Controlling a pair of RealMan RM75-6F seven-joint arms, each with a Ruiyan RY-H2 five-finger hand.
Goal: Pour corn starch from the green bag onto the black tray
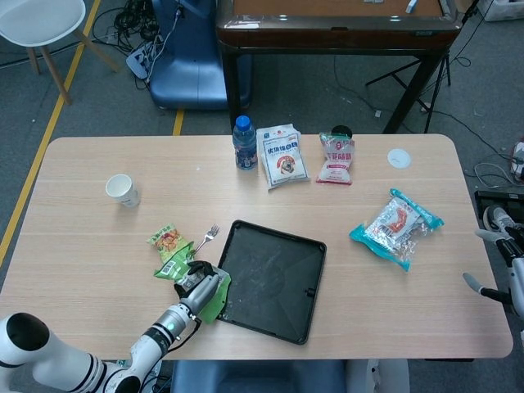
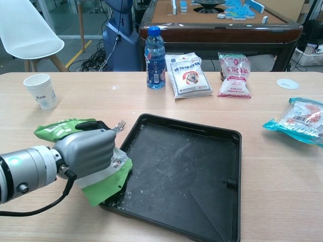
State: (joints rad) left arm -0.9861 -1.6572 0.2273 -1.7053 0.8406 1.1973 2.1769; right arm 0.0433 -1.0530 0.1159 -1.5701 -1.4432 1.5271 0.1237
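My left hand (image 2: 86, 151) (image 1: 196, 288) grips the green bag (image 2: 103, 184) (image 1: 214, 302) at the near left corner of the black tray (image 2: 202, 176) (image 1: 278, 274). The bag's lower end hangs over the tray's left rim; its green top (image 2: 53, 127) sticks out behind the hand. White powder speckles lie on the tray floor, thickest near that corner. My right hand (image 1: 501, 270) shows only at the right edge of the head view, off the table, fingers apart and holding nothing.
A fork (image 2: 119, 125) and an orange snack packet (image 1: 166, 239) lie left of the tray. At the back stand a blue-capped water bottle (image 2: 155, 58), a white bag (image 2: 189, 74) and a pink bag (image 2: 235, 74). A paper cup (image 2: 42, 91) is far left, a teal packet (image 2: 300, 120) right.
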